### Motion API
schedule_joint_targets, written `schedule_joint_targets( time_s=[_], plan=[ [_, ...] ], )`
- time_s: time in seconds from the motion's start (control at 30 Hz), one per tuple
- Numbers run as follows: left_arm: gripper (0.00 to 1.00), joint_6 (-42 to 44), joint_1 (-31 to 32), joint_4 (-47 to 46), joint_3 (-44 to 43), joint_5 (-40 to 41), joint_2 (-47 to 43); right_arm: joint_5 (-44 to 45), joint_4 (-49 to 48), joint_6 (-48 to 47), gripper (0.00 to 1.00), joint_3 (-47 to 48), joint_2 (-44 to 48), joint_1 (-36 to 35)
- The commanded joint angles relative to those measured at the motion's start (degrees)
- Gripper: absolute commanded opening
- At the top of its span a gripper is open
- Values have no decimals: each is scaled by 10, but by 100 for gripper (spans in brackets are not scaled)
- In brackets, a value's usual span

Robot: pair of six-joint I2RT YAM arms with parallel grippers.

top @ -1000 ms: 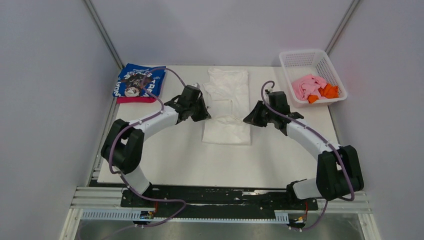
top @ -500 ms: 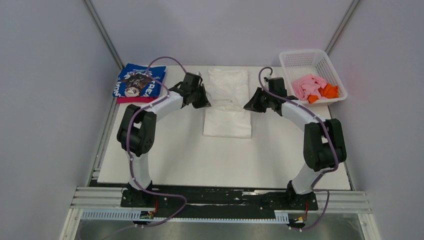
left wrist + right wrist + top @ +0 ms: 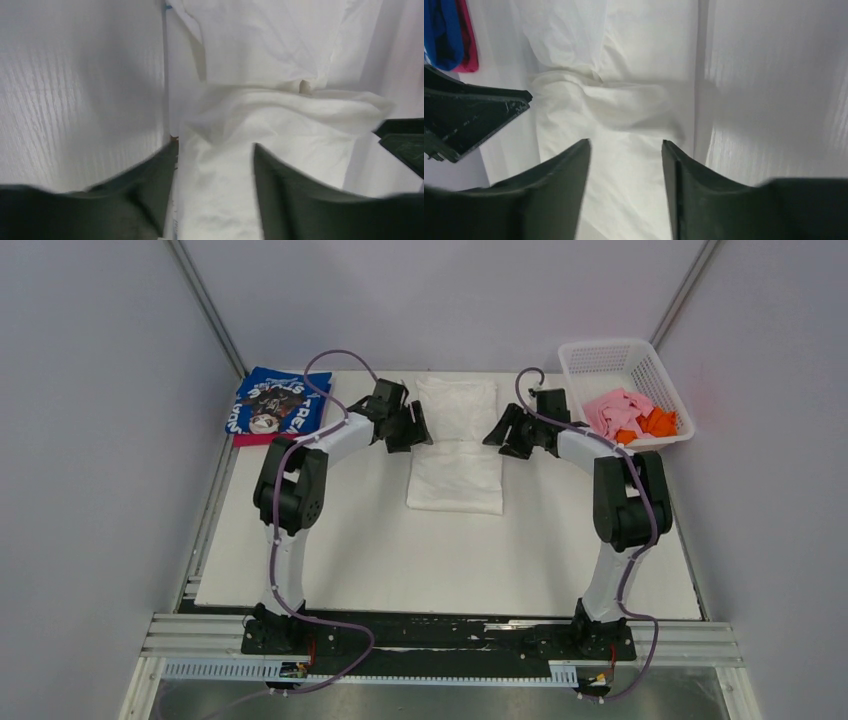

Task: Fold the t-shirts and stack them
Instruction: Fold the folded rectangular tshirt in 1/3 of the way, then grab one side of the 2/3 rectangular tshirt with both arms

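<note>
White shirt (image 3: 455,465) lies folded flat. My left gripper (image 3: 215,147) and right gripper (image 3: 626,143) flank it, both spread wide.

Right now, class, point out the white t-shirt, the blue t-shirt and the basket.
white t-shirt (image 3: 455,480): top external view, near folded half.
blue t-shirt (image 3: 272,403): top external view, printed centre.
basket (image 3: 605,342): top external view, far rim.

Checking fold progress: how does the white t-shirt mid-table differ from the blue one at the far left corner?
The white t-shirt looks plain; the blue t-shirt carries white lettering. The white t-shirt is a long strip lying alone; the blue t-shirt is a shorter packet atop a magenta one. Both lie folded on the table.
</note>
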State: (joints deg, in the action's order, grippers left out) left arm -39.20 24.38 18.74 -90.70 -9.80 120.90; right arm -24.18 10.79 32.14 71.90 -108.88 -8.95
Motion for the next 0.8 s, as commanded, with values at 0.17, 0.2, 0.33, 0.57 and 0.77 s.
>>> schedule_joint_targets(
  time_s=[0.17, 0.2, 0.33, 0.57, 0.77],
  plan=[
    [100, 27, -13, 9, -28, -17, -55, 1, -18, -32, 100, -6, 47, 10],
    [100, 26, -13, 8, -16, -21, -76, 2, -17, -28, 100, -28, 71, 10],
    [100, 18, 1, -3, 96, -28, -156, 4, -9, -15, 100, -123, 147, -3],
    [100, -12, 38, -21, 280, 14, -242, 7, 7, 31, 92, -239, 206, -30],
    [82, -33, 38, -59, 314, 0, -208, 20, 0, 53, 66, -265, 185, -37]
  ],
)
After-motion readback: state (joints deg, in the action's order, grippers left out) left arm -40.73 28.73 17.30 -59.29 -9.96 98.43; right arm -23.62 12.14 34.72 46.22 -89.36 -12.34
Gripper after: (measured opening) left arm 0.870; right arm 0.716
